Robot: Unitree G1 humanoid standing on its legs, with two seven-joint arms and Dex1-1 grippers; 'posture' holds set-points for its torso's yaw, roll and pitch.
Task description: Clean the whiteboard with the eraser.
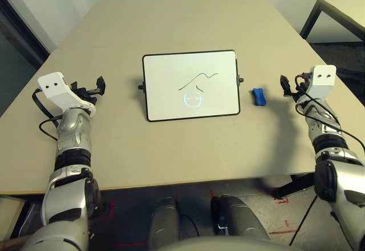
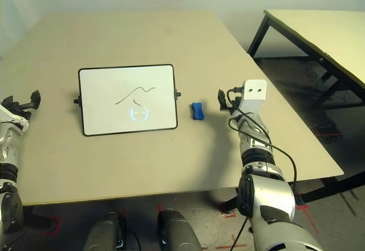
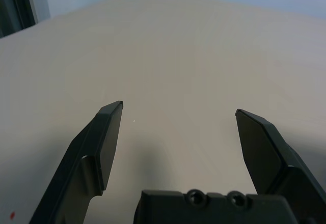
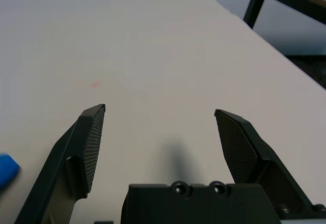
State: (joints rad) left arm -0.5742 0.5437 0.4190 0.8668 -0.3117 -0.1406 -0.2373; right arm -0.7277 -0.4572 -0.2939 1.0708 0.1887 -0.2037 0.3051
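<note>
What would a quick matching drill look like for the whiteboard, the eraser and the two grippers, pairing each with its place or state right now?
Things:
1. whiteboard
2. eraser
3. left gripper
4. right gripper

Places or states:
A. open and empty, just right of the blue block
B. mid-table, black scribbles on it
C. open and empty, left of the board
D. lying between the board and the right arm

Pairs: 1-B, 2-D, 3-C, 4-A

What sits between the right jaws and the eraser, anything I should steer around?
Nothing visible. The eraser lies on bare table between the whiteboard and the right gripper, whose jaws are open and empty. Just plain tabletop in the gap between them.
</note>
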